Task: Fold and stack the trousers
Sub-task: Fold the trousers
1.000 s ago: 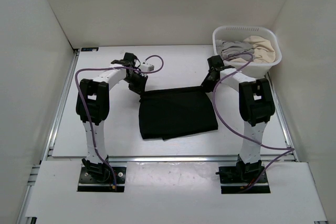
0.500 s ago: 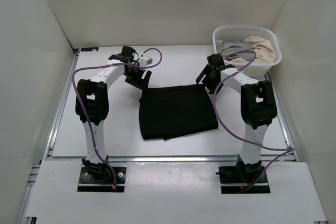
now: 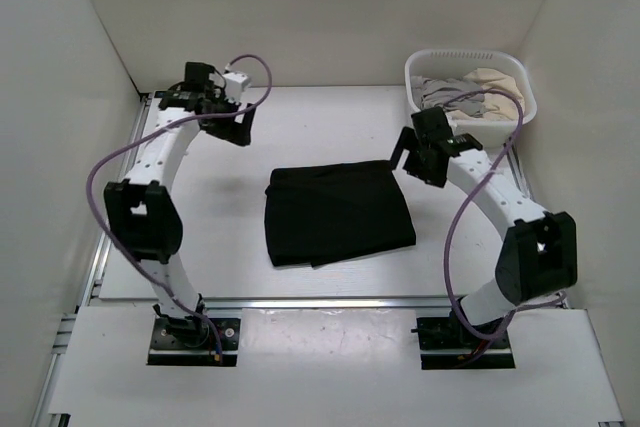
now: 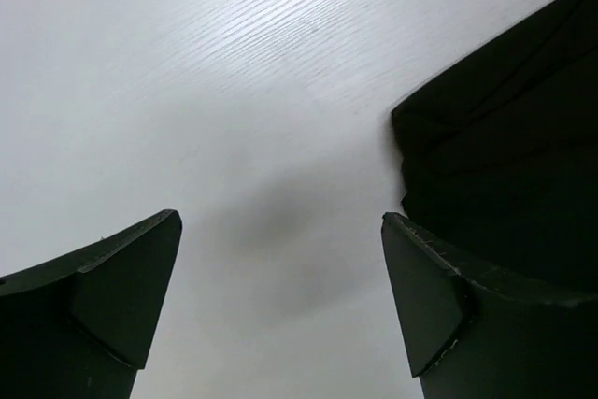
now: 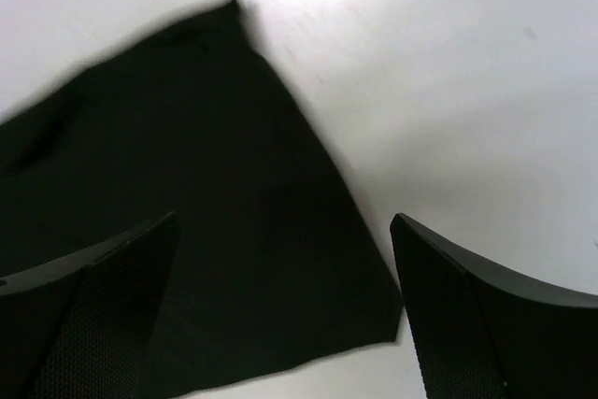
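The black trousers (image 3: 338, 212) lie folded into a flat rectangle in the middle of the table. My left gripper (image 3: 242, 129) hovers open over bare table, beyond and left of the trousers' far left corner. In the left wrist view the gripper (image 4: 280, 220) holds nothing, and the trousers (image 4: 505, 156) show at the right behind one finger. My right gripper (image 3: 405, 153) stands open well above the far right corner. In the right wrist view that gripper (image 5: 283, 219) is empty, with a corner of the trousers (image 5: 187, 165) below and between the fingers.
A white laundry basket (image 3: 521, 110) sits at the back right corner with grey (image 3: 440, 93) and beige (image 3: 498, 79) garments inside. White walls close in the table on the left, back and right. Purple cables loop off both arms.
Both grippers have opened and let go of the trousers' far edge. The left arm has pulled away to the back left; the right arm's elbow has swung out to the right.
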Controlling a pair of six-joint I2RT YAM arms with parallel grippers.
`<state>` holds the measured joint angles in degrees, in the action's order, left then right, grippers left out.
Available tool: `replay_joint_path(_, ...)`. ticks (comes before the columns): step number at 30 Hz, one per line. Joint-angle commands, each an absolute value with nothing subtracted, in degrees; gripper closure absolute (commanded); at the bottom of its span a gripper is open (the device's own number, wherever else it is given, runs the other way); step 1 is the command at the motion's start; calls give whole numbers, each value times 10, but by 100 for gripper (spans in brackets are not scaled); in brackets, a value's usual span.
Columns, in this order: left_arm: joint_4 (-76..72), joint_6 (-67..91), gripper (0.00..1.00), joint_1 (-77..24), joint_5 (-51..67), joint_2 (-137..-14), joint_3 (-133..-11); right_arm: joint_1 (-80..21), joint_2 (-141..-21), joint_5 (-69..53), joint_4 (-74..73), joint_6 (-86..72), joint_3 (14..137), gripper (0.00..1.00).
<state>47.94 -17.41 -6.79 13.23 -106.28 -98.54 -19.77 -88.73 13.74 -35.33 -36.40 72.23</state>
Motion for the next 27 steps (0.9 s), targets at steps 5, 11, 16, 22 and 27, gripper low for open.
replay_joint_path(5, 490, -159, 0, 24, 90, -938, -849, -184, -844, 178, -400, -340, 608, 25)
replay_joint_path(11, 490, -159, 0, 63, 90, -879, -765, -142, -926, 153, -355, -338, 569, 82)
replay_joint_path(16, 490, -154, 0, 85, 90, -854, -729, -155, -999, 95, -340, -325, 569, 100)
replay_joint_path(22, 490, -154, 0, 115, 95, -848, -723, -205, -990, 52, -339, -325, 542, 100)
replay_joint_path(27, 490, -154, 0, 127, 95, -848, -734, -230, -949, 22, -359, -347, 528, 100)
